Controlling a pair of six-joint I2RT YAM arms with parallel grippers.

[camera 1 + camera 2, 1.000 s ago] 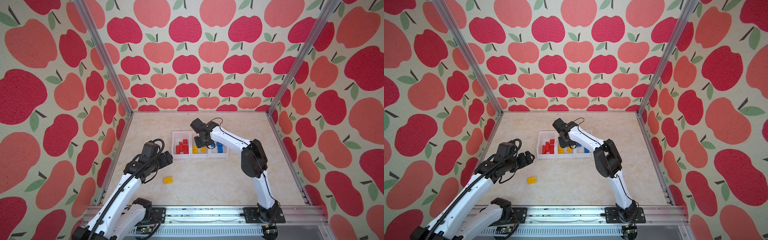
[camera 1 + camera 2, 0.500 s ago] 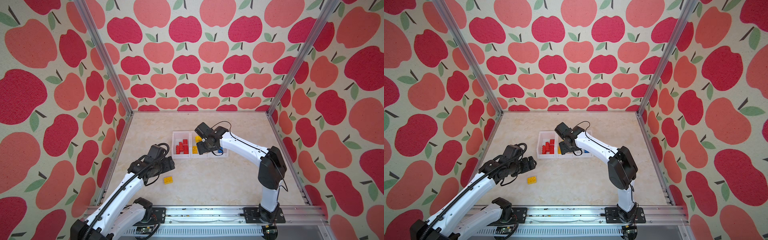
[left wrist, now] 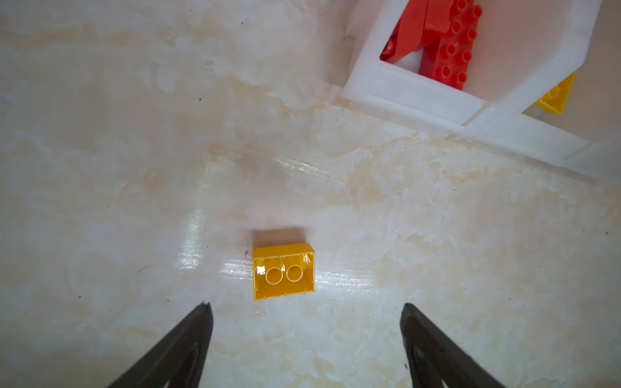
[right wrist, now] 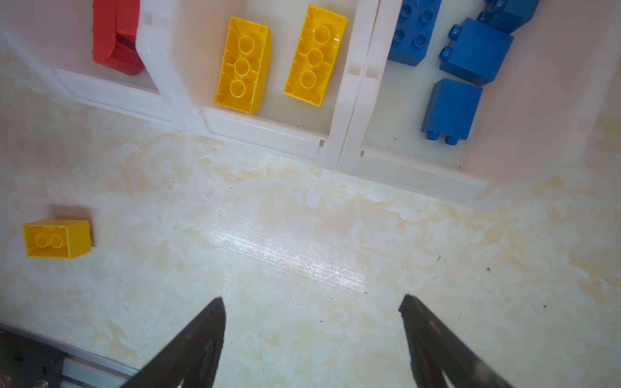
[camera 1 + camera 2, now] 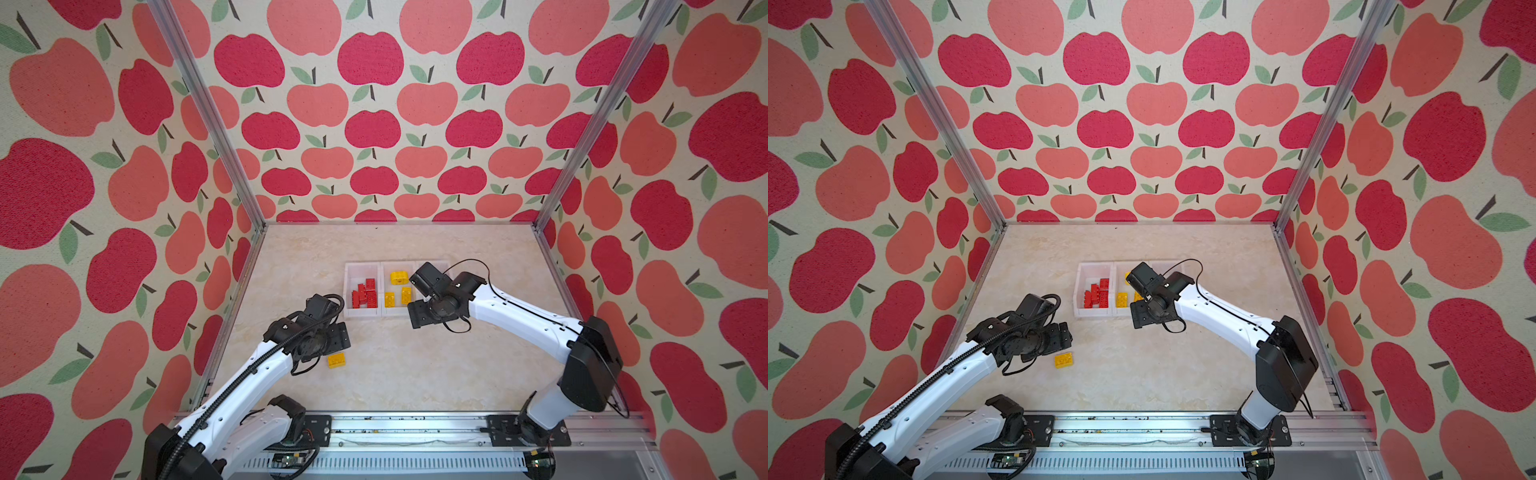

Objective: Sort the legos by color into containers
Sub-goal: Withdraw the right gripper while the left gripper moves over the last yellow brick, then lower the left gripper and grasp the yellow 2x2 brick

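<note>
One yellow lego (image 5: 336, 360) (image 5: 1063, 360) lies upside down on the table, alone, in front of the containers (image 5: 361, 313). My left gripper (image 3: 305, 305) (image 5: 341, 336) hangs open just short of it, the brick (image 3: 284, 273) lying ahead of the fingertips and between their lines. My right gripper (image 4: 311, 302) (image 5: 415, 316) is open and empty over bare table in front of the bins (image 4: 265, 131). Red legos (image 5: 365, 293) fill the left bin, yellow ones (image 4: 243, 65) lie in the middle bin, and blue ones (image 4: 467, 57) in the right bin, which the right arm hides in both top views.
The marble-look table (image 5: 415, 374) is fenced by apple-patterned walls on three sides. A metal rail (image 5: 415, 424) with both arm bases runs along the front edge. The loose yellow brick (image 4: 57, 238) shows far to one side in the right wrist view.
My right gripper has opened and drawn back from over the bins toward the table's front. My left arm has swung in closer to the loose yellow brick.
</note>
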